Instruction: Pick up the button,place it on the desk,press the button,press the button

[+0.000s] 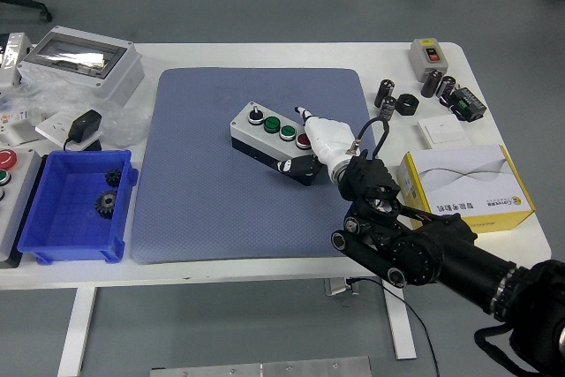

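The button box (265,137) is grey on a black base and lies slanted on the blue-grey mat (194,192) in the middle of the table. On its top are a black selector knob (253,116), two green buttons (273,124) and a red button (303,140). My right hand (311,140), white with black joints, is at the box's right end. Its fingers are relaxed, with a fingertip (299,112) just beyond the box's far right corner and the thumb (289,166) against the front side. It holds nothing. The left arm is out of view.
A blue bin (53,240) with black gears stands at the left, behind it a grey enclosure (81,64) and a black adapter (86,124). At the right are a yellow and white carton (465,184), a white switch plate (444,132), black cylinders (387,94) and a small switch box (430,56).
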